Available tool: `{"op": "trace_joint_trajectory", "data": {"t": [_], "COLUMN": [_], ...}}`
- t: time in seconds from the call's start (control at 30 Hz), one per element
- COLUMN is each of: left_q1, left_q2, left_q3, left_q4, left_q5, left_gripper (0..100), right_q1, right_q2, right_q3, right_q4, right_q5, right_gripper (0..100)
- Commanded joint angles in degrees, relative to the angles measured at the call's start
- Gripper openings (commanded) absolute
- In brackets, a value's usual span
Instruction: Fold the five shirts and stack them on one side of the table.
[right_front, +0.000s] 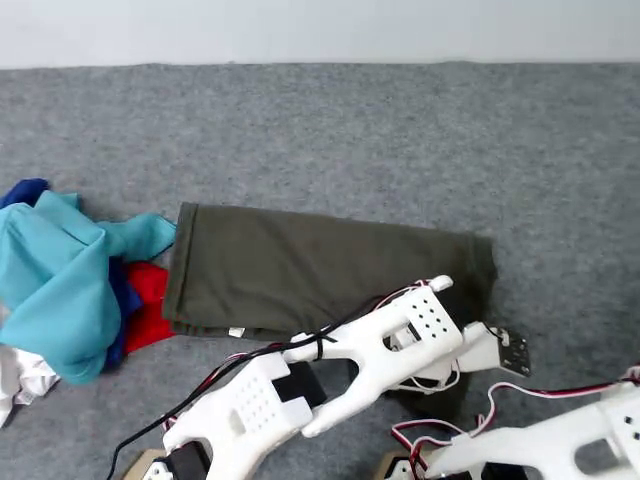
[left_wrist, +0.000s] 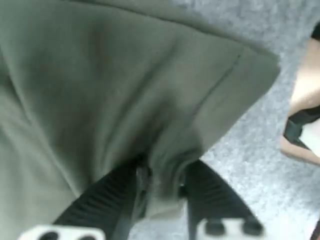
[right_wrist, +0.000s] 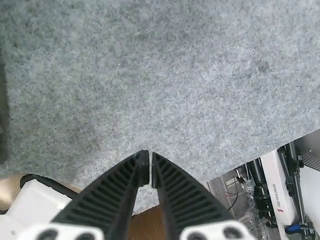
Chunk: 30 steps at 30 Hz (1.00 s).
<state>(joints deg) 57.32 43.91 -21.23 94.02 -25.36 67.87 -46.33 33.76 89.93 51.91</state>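
An olive green shirt (right_front: 300, 265) lies flat across the middle of the grey felt table (right_front: 400, 140), folded into a long band. My left arm (right_front: 400, 335) stretches over its near right corner. In the left wrist view my left gripper (left_wrist: 162, 172) is shut on a bunched fold of the olive shirt (left_wrist: 125, 75). A heap of other shirts sits at the left: teal (right_front: 60, 280), red (right_front: 150, 300), blue (right_front: 25, 190) and white (right_front: 20, 375). My right arm (right_front: 540, 440) rests at the near right. My right gripper (right_wrist: 150, 156) is shut on nothing above bare felt.
The table's near edge (right_wrist: 200, 185) runs just beneath my right gripper, with wood and cabled gear (right_wrist: 270, 185) beyond it. Open felt covers the far half and the right side of the table (right_front: 560, 200).
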Motion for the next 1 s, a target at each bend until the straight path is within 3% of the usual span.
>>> {"op": "trace_joint_trajectory", "data": {"t": [0.0, 0.27, 0.63, 0.97], "left_q1": [-0.1, -1.8, -14.1, -20.4], "left_q2": [-0.6, -9.8, -13.8, -9.0], "left_q3": [-1.0, -1.0, -0.7, -0.9], "left_q4": [-1.8, -1.5, -9.1, -16.2], "left_q5": [0.0, -0.1, 0.1, 3.5], "left_gripper": [4, 2, 3, 20], "right_q1": [0.6, 0.6, 0.5, 0.6], "right_q2": [-1.3, -1.3, -1.3, -1.3], "right_q3": [-2.7, -2.7, -2.7, -2.7], "right_q4": [0.4, 0.4, 0.4, 0.4], "right_q5": [0.4, 0.2, 0.2, 0.2], "right_gripper": [0.9, 0.9, 0.9, 0.9]}}
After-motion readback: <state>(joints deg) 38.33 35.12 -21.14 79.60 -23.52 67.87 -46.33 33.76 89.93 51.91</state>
